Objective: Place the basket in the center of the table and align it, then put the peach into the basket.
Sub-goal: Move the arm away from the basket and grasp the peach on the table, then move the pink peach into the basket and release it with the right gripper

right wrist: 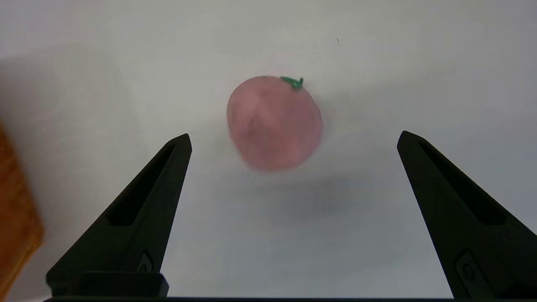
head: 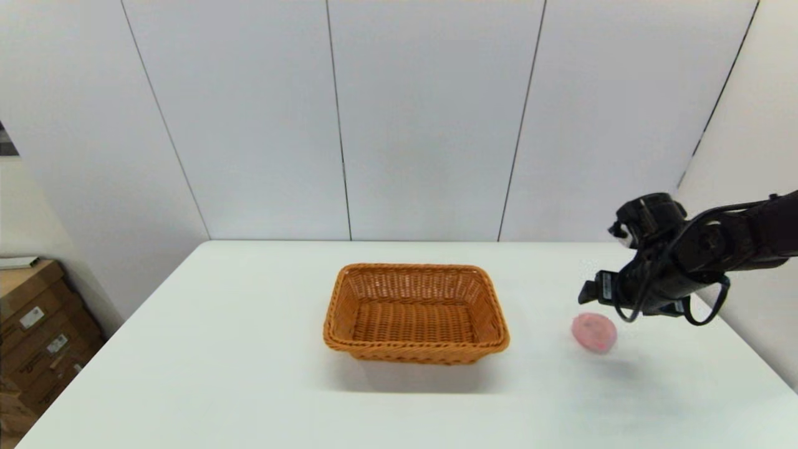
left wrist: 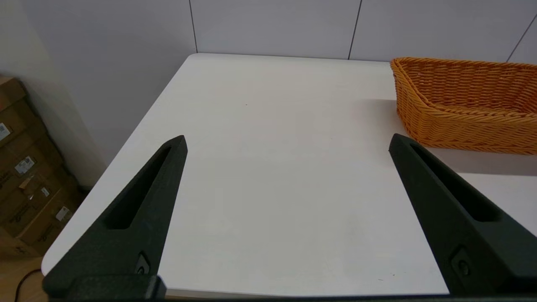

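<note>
The orange-brown wicker basket [head: 414, 353] stands empty in the middle of the white table [head: 218, 349], its long sides square to the table's front edge. The pale pink peach [head: 594, 332] with a small green stem lies on the table to the basket's right, apart from it. My right gripper [head: 592, 296] hangs just above the peach, tilted down. In the right wrist view its fingers stand wide open around the peach [right wrist: 275, 123] without touching it. My left gripper [left wrist: 287, 137] is open and empty over the table's near left side, with the basket [left wrist: 461, 126] off to its right.
Cardboard boxes [head: 37, 324] are stacked on the floor past the table's left edge. A grey panelled wall runs behind the table. A strip of the basket's wall [right wrist: 12, 218] shows at the edge of the right wrist view.
</note>
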{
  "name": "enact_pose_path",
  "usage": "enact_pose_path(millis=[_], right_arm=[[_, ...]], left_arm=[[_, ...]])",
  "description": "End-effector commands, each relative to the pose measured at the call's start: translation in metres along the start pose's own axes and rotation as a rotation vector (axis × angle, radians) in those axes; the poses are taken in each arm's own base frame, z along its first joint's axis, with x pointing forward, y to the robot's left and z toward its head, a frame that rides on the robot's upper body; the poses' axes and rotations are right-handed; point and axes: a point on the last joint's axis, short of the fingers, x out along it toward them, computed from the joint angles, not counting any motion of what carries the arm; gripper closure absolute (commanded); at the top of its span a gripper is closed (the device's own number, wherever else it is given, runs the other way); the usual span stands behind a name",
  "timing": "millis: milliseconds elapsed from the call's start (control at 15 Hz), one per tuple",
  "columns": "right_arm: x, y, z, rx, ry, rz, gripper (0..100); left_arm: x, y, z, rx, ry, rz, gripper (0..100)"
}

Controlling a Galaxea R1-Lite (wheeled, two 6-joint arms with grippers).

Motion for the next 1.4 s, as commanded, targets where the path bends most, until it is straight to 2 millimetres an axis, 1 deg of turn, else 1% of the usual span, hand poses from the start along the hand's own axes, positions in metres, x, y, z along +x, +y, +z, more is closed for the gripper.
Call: enact_pose_path(millis=[67,200,267,400,467,667,800,933,1067,1133,1267,1333,1400], right_arm=[[0.060,0.005,-0.012,-0.014,0.096,-0.034,0],[0.074,0.008,-0.011,-0.012,0.095,-0.032,0],[0.076,0.008,-0.009,-0.009,0.095,-0.032,100],[0.077,0.009,-0.006,0.032,0.090,-0.028,100],[0.074,0.009,-0.005,0.039,0.085,-0.024,100],[0.074,0.006,-0.006,0.046,0.092,-0.030,100],[0.066,0.005,-0.003,0.050,0.078,-0.024,100],[0.051,0.005,0.002,0.056,0.057,-0.017,100],[0.030,0.003,0.006,0.058,0.043,-0.006,100],[0.016,0.002,0.008,0.062,0.029,0.013,100],[-0.022,0.001,0.015,0.093,-0.030,0.089,100],[-0.043,0.004,0.016,0.088,-0.059,0.128,100],[-0.060,0.011,0.014,0.070,-0.084,0.155,100]], left_arm=[[0.000,0.000,0.000,-0.001,0.000,-0.001,0],[0.000,0.000,0.000,-0.001,0.000,0.001,0],[0.000,0.000,0.000,-0.001,0.000,0.001,0],[0.000,0.000,0.000,-0.001,0.000,0.001,0],[0.000,0.000,0.000,-0.001,0.000,0.001,0],[0.000,0.000,0.000,-0.001,0.000,0.001,0],[0.000,0.000,0.000,-0.001,0.000,0.001,0],[0.000,0.000,0.000,-0.001,0.000,0.001,0],[0.000,0.000,0.000,-0.001,0.000,0.001,0],[0.000,0.000,0.000,-0.001,0.000,0.001,0],[0.000,0.000,0.000,-0.001,0.000,0.001,0],[0.000,0.000,0.000,-0.001,0.000,0.001,0],[0.000,0.000,0.000,-0.001,0.000,0.001,0]])
